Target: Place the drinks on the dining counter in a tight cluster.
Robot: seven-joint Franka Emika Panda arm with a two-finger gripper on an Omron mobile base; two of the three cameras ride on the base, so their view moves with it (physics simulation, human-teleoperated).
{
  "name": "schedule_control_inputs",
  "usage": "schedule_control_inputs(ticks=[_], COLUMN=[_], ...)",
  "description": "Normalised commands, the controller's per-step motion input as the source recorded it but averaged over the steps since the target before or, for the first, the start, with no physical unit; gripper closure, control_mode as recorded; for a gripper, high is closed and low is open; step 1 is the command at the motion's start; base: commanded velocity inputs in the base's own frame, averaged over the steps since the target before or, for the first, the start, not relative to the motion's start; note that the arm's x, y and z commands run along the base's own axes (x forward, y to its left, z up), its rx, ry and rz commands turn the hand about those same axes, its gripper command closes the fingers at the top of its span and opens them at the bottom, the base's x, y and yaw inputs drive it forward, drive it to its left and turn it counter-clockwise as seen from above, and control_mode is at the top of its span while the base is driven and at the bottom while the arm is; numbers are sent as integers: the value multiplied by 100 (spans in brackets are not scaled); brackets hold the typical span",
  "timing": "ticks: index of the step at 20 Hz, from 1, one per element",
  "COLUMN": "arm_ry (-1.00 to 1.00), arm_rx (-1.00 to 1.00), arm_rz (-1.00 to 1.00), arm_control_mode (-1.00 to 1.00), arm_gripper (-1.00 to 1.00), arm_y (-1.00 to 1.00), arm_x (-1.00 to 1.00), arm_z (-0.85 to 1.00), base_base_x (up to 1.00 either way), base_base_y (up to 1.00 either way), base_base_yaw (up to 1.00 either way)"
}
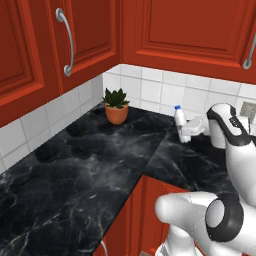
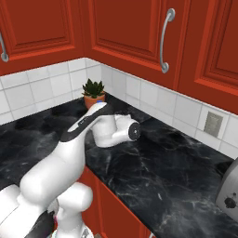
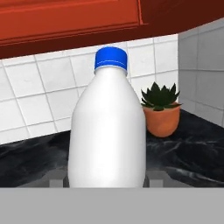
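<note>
One of the drinks, a small white bottle with a blue cap, stands upright between my fingers. My gripper is shut on its lower body, with a dark fingertip pressed against each side. In the left base view the bottle is at the back of a black worktop, close to the tiled wall, with the gripper reaching it from the right. Whether its base rests on the stone or hangs just above it is hidden. The dining counter is out of view.
A potted succulent in an orange pot sits in the worktop's corner, left of the bottle. Red wall cupboards hang low over the L-shaped black worktop. A toaster stands at the far right.
</note>
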Motion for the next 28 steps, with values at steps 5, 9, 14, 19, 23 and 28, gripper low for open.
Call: schedule_control_inputs(ticks=[5, 9, 14, 19, 23, 28], arm_ry=[0, 13, 4, 0, 0, 0], arm_rx=[11, 8, 0, 0, 0, 0], arm_rz=[-4, -3, 0, 0, 0, 0], arm_control_mode=[-100, -100, -100, -100, -100, 100], arm_gripper=[100, 100, 100, 100, 100, 100], arm_y=[0, 2, 0, 0, 0, 0], arm_x=[-60, -24, -1, 0, -4, 0], arm_z=[15, 3, 0, 0, 0, 0], base_base_x=[0, 0, 0, 0, 0, -63], base_base_y=[0, 0, 0, 0, 0, -2], base_base_yaw=[0, 0, 0, 0, 0, -4])
